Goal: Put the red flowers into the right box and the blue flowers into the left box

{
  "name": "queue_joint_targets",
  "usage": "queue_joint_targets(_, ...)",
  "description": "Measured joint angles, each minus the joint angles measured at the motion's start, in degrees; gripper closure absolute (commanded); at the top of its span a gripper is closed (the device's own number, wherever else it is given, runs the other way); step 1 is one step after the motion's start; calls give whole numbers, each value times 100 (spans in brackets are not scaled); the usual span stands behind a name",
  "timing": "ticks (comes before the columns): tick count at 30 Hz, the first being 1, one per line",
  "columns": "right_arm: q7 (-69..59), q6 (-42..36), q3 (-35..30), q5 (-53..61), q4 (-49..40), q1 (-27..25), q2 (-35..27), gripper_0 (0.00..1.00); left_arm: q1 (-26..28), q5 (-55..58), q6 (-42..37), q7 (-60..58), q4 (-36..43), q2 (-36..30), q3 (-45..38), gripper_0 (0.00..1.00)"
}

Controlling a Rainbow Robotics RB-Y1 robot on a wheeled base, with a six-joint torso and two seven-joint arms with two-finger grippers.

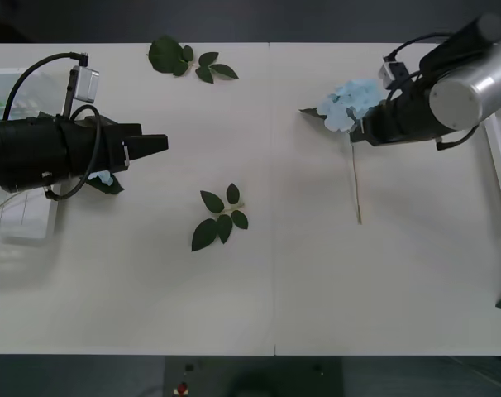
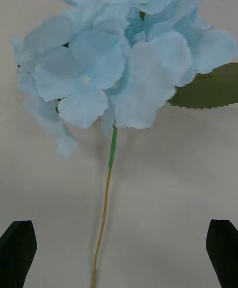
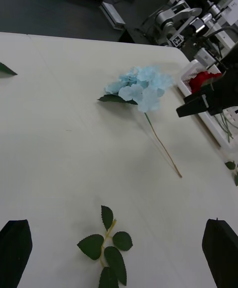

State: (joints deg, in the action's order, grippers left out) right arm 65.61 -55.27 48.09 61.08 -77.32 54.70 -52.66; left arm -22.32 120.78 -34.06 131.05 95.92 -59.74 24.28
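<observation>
1. While the blue flower [image 1: 350, 104] lies flat on the tabletop [image 1: 317, 281] in its far right part, open pale surface stretches from its stem end to the near edge and leftward across the middle seam.
2. Its head is a fluffy pale sky-blue cluster of many petals [image 2: 114, 55], with one big green leaf [image 2: 210, 87] showing from under the head; the thin stem [image 1: 355, 182] runs straight toward the near edge, green just under the bloom and yellowish lower down.
3. The right end effector [image 1: 360, 132] hovers at the head of that flower, just above the top of the stem; in the right wrist view its black fingers [image 2: 17, 248] stand wide apart with the stem between them and nothing gripped.
4. Beyond it, along the tabletop's right edge, the thin rim of the right box [image 1: 498, 169] shows, and the left wrist view shows red flowers [image 3: 204, 79] lying in it.
5. A loose leaf sprig [image 1: 221, 219] lies near the tabletop's centre, well apart from the flower; another sprig [image 1: 184, 59] lies by the far edge.
6. The left end effector [image 1: 155, 145] hovers over the left part of the tabletop, pointing right, its fingers [image 3: 15, 248] spread apart and empty.
7. Behind that arm, at the left edge, sits the ribbed left box [image 1: 19, 219].
</observation>
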Motion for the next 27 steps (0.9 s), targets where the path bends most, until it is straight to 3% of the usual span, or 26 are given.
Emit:
queue_joint_targets(10,0,415,0,-882,1229,0,1107,0,0,151,7,3,-6,0,0,0)
queue_joint_targets(27,7,574,-535,-1326,2796,185,2176,0,0,248,8,14,-7,0,0,0)
